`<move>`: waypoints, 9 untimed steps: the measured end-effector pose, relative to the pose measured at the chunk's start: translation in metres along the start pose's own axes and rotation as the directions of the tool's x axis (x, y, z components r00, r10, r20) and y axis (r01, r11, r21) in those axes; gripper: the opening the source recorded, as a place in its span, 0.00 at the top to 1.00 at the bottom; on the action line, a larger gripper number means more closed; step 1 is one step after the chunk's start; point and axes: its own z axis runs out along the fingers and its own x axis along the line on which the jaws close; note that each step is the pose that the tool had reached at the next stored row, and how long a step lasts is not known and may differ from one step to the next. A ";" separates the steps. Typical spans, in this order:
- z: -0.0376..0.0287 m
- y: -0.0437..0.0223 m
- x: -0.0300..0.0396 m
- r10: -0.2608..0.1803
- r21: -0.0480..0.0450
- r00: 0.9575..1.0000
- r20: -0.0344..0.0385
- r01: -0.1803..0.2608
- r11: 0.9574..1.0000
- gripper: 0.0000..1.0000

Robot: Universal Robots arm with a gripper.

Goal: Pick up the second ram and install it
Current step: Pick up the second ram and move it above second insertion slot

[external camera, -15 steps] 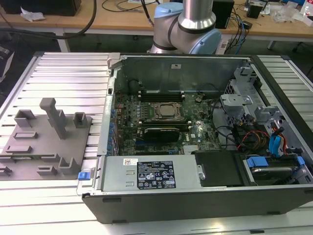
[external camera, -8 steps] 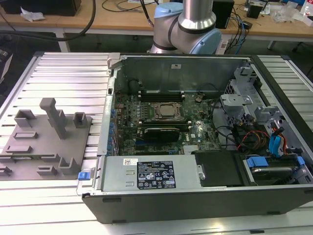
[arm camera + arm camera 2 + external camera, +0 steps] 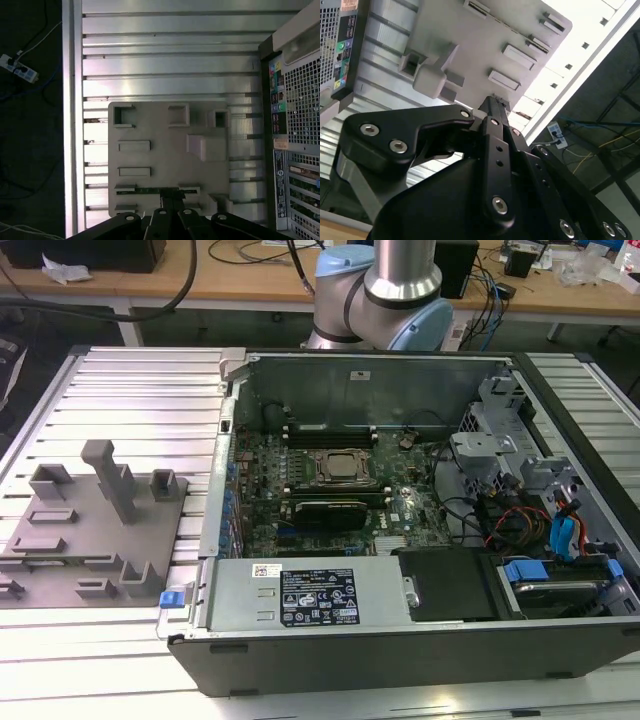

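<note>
A thin dark strip, the second ram [image 3: 147,190], lies in a slot along one edge of the gray plastic tray [image 3: 165,160]. In the first wrist view my gripper [image 3: 172,196] hangs well above the tray. Its black fingers are shut together with nothing between them, and their tips line up with the strip's middle. The second wrist view shows the gripper [image 3: 492,102] from the side, over the same tray [image 3: 470,40]. In the exterior view the tray [image 3: 60,540] sits on the ribbed metal table at the exterior view's left, beside the open computer case [image 3: 400,640].
Raised gray blocks [image 3: 110,480] stand on the tray. The CPU socket [image 3: 338,468] lies in the middle of the case's motherboard. The power supply [image 3: 300,600] and drive bays [image 3: 550,540] fill the case's near side and the exterior view's right. A cable-strewn bench runs behind.
</note>
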 end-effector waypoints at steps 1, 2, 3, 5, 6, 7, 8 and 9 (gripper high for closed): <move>0.0000 0.0000 0.0000 -0.023 -0.001 1.000 -0.001 0.023 1.000 0.89; 0.0000 0.0000 0.0000 -0.043 -0.001 0.999 -0.002 0.043 0.999 0.89; 0.0000 0.0000 0.0000 -0.057 -0.001 0.998 -0.003 0.057 0.998 0.89; 0.0000 0.0000 0.0000 -0.087 -0.002 0.996 -0.004 0.087 0.996 0.89; 0.0000 0.0000 0.0000 -0.126 -0.003 0.992 -0.006 0.126 0.992 0.89; 0.0000 0.0000 0.0000 -0.166 -0.004 0.986 -0.007 0.166 0.986 0.89; 0.0000 0.0000 0.0000 -0.200 -0.006 0.980 -0.009 0.200 0.980 0.89; 0.0000 0.0000 0.0000 -0.207 -0.006 0.978 -0.009 0.207 0.978 0.89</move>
